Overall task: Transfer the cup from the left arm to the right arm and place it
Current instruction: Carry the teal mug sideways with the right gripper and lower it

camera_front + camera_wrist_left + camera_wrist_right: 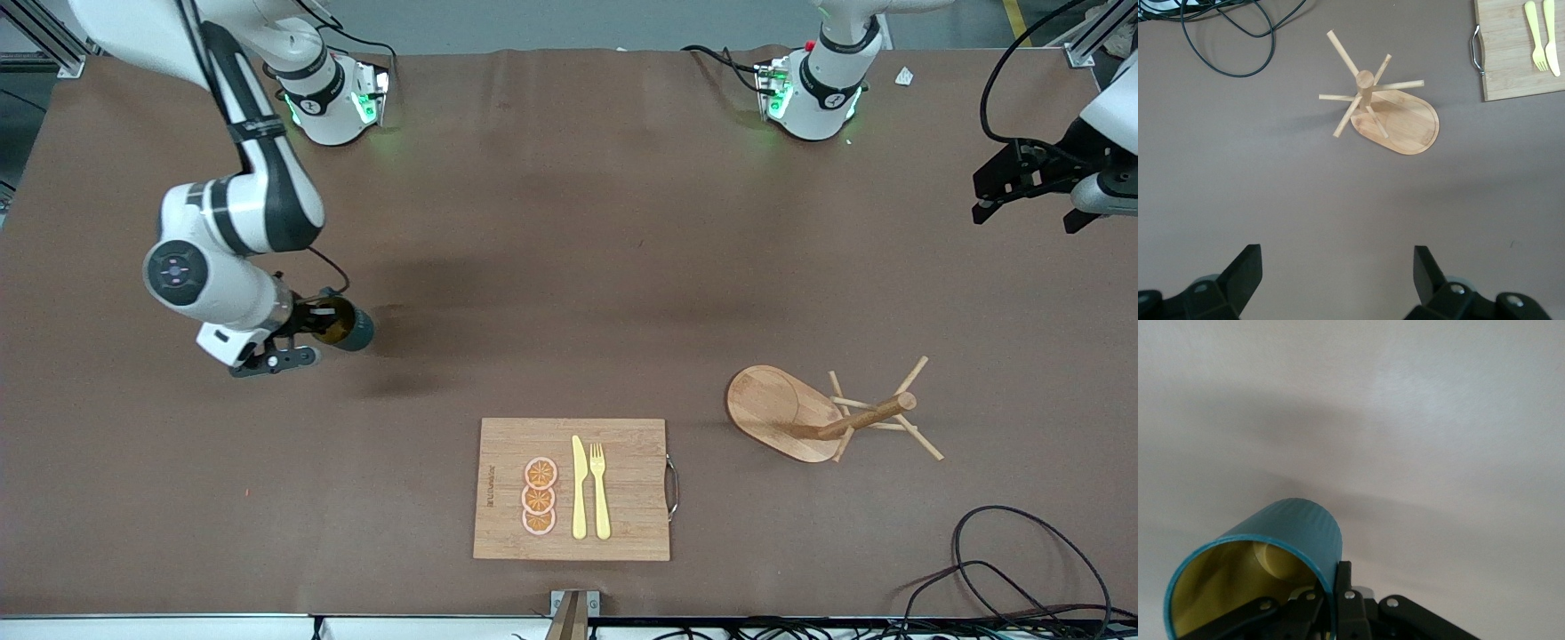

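Observation:
The teal-green cup with a mustard-yellow inside is held on its side by my right gripper, over the bare table toward the right arm's end. In the right wrist view the cup shows its open mouth, and my right gripper is shut on its rim wall, one finger inside and one outside. The handle is hidden. My left gripper is open and empty, up over the left arm's end of the table; in the left wrist view it has bare table between its fingers.
A wooden peg rack stands upright on the table, also in the left wrist view. A wooden cutting board near the front edge carries a yellow knife, a fork and three orange slices. Black cables lie at the front corner.

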{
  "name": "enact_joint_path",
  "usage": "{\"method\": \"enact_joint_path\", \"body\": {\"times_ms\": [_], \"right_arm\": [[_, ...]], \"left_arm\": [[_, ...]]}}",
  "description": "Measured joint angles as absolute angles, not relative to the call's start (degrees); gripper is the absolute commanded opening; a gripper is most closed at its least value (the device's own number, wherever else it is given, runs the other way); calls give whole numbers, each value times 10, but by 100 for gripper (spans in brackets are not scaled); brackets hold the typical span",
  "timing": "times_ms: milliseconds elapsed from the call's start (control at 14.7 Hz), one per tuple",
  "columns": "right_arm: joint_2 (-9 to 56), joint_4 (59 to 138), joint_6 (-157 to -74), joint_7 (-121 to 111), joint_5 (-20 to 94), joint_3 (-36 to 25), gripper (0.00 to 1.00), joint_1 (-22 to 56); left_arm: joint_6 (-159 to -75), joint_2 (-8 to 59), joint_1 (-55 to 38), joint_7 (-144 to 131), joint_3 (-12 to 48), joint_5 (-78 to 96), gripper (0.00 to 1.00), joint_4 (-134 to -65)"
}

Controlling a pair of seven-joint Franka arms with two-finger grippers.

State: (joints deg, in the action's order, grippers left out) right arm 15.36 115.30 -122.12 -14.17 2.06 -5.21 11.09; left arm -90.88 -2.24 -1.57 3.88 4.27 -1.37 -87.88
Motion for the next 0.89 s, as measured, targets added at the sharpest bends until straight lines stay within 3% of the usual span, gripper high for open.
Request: {"method": "enact_joint_path", "body": {"times_ms": [477,886], "right_arm": [[156,1158,-1294,-596,8,-52,0,-21],[205,1165,-1375,-769,7,-50,0,-50]], "left_arm": [[-905,12,-14,35,42,-14,100,-855],[-902,12,-11,33,40,-14,100,-853]]}}
